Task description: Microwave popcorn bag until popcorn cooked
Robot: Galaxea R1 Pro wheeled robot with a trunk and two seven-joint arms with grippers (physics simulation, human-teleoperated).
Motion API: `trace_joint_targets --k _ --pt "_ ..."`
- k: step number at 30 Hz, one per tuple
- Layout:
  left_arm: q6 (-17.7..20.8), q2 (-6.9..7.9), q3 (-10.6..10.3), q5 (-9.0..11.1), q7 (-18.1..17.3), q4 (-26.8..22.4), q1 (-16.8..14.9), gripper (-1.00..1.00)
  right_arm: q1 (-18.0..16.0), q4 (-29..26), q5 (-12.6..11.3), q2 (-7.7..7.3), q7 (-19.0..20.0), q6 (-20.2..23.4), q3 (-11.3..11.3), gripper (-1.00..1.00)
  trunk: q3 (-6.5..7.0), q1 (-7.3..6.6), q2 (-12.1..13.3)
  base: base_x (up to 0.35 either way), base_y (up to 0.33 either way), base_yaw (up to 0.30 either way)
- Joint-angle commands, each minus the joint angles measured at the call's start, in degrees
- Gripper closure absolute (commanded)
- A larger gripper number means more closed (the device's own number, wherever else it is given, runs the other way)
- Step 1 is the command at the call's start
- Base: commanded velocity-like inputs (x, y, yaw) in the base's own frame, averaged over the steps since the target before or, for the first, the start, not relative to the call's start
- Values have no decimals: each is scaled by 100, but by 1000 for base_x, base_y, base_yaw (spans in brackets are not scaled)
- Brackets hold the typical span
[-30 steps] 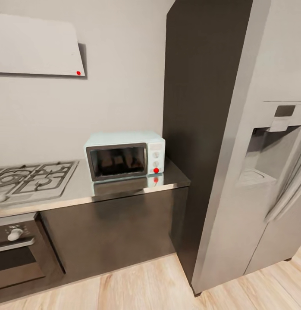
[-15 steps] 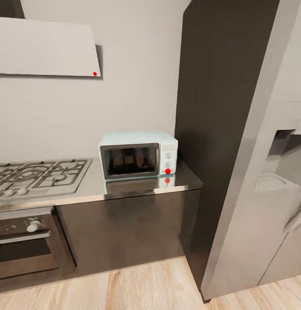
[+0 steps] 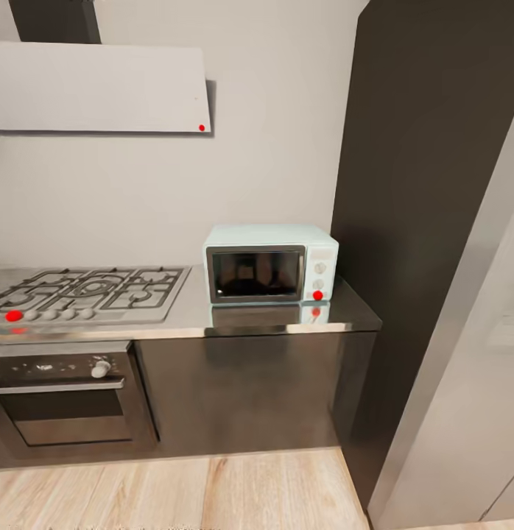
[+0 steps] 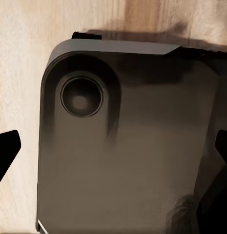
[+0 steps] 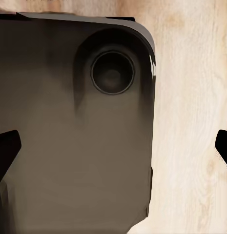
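1. Countertop (image 3: pixel 272 318): polished steel look, glossy enough to mirror the microwave front.
2. Microwave (image 3: pixel 270 263): smooth pale blue shell, dark shiny glass door in a metal frame.
3. Gas hob (image 3: pixel 87 291): brushed steel with dark matt grates.
4. Cabinet fronts (image 3: pixel 242 390): dark, satin sheen.
5. Floor (image 3: pixel 176 493): light, grained wood planks.
6. Hood (image 3: pixel 95 88): flat matt white.

Microwave (image 3: pixel 270 263): on countertop (image 3: pixel 235 319), right end, against wall.
Hob (image 3: pixel 87 288): left of microwave.
Oven (image 3: pixel 65 397): beneath hob.
Hood (image 3: pixel 99 88): above hob.
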Motion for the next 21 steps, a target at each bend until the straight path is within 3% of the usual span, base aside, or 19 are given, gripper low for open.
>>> trace_joint_targets --k 1,12,21 --pt "-11 -2 1 55 4 -3 0 -100 -1 8 -2 0 -2 -30 4 -100 -3 0 -2 0 0 240" --pt "-11 -2 1 55 4 4 0 -100 -1 8 -2 0 -2 -30 4 -100 -3 0 -2 0 0 231" --pt "-11 -2 0 49 4 4 0 -100 -1 8 -11 -12 -2 -21 -4 -100 -3 0 -2 0 0 28"
